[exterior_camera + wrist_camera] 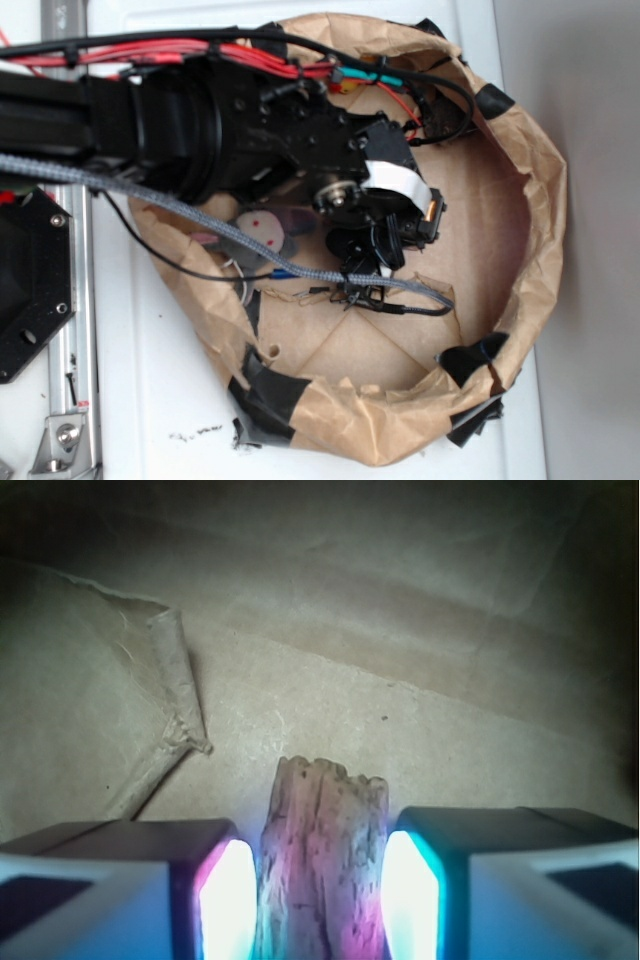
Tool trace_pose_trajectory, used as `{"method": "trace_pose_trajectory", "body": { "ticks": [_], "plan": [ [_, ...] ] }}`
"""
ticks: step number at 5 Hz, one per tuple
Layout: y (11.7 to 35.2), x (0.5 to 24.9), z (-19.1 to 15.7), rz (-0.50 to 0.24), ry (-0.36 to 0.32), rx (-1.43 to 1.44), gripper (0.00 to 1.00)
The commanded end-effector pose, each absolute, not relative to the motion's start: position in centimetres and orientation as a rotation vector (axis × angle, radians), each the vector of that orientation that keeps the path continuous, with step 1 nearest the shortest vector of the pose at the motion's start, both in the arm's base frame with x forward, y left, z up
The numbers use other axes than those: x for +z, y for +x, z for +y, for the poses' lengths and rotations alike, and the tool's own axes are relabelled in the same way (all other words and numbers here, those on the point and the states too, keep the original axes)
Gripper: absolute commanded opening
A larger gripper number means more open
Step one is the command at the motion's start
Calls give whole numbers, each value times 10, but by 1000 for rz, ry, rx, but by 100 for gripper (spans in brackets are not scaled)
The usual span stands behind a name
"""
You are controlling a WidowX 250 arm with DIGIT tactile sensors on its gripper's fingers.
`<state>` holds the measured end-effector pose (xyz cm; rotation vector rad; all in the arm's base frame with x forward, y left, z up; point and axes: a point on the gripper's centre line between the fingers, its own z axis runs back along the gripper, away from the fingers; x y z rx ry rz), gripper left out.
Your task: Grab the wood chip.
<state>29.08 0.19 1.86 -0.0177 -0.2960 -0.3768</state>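
Note:
In the wrist view the wood chip [322, 850], a light-brown splinter with rough grain and a ragged far end, stands lengthwise between my gripper [320, 880]. Both glowing pads [228, 900] press against its sides, so the gripper is shut on it. Its near end runs out of the picture at the bottom. In the exterior view the gripper [372, 268] points down into the brown paper nest, and the arm hides the wood chip there.
The crumpled brown paper wall [545, 200] rings the cardboard floor [400, 630], with black tape patches [270, 390] on it. A plush mouse [262, 228] lies left of the gripper under the arm. A folded paper flap [170, 680] sits ahead on the left.

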Motion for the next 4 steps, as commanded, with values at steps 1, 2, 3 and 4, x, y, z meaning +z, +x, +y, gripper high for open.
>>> {"method": "trace_pose_trajectory", "body": {
  "ticks": [1,2,3,4],
  "plan": [
    [281,104,6,-299,80,-298,0],
    [269,139,7,-145,107,-164,0],
    [265,155,9,-101,73,-12,0],
    [266,158,4,-110,54,11,0]
  ]
}}
